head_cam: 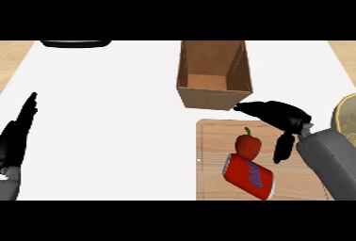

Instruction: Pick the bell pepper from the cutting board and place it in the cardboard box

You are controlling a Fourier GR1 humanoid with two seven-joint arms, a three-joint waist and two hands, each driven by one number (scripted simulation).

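While the left hand [15,136] rests at the left edge with its fingers straight and raised, clear of the work, the action gathers on the right. The cardboard box [212,96] stands open-topped just behind the cutting board [212,155], a short carry away. On that board the red bell pepper [248,145] sits stem up, touching a red can [249,176] lying on its side. The right hand [278,117] hovers just beside the pepper, fingers held straight together and holding nothing, thumb hanging down, seemingly poised to close around it.
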